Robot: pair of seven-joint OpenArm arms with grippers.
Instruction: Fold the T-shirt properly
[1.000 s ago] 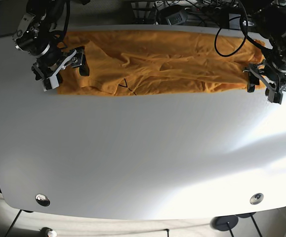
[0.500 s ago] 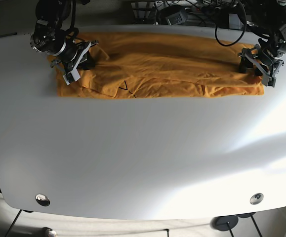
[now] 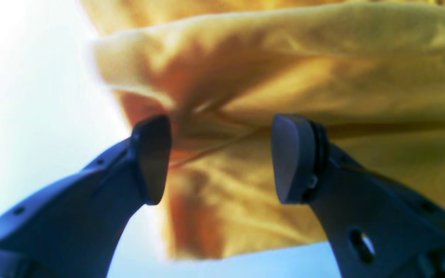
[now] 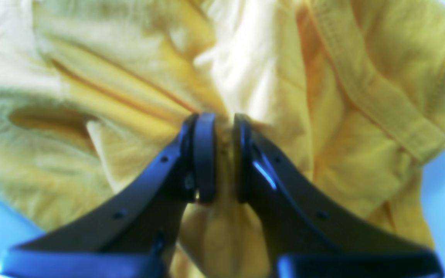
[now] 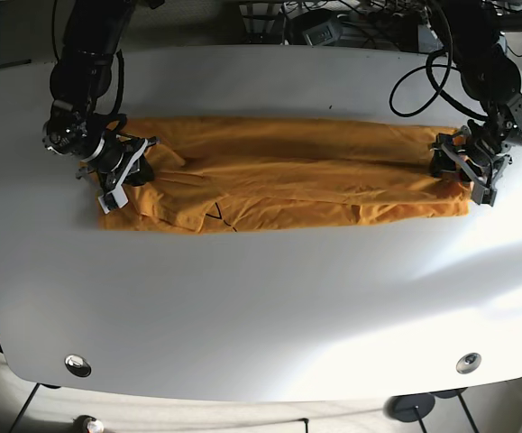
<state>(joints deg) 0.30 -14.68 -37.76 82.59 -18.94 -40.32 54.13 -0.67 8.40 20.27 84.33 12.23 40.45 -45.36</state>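
The pale, smooth desk (image 5: pixel 261 298) lies broadly bare on its near half. Across its far part stretches the orange T-shirt (image 5: pixel 288 176), a long band of soft, rumpled knit with a ribbed hem. The right end effector (image 4: pixel 219 154) pinches a bunched fold of cloth; the left end effector (image 3: pixel 220 158) stands spread wide over the shirt's edge.

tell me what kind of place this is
Probably a robotics lab or workshop: a bare white table holding only an orange T-shirt, with cables and electronics heaped behind it.
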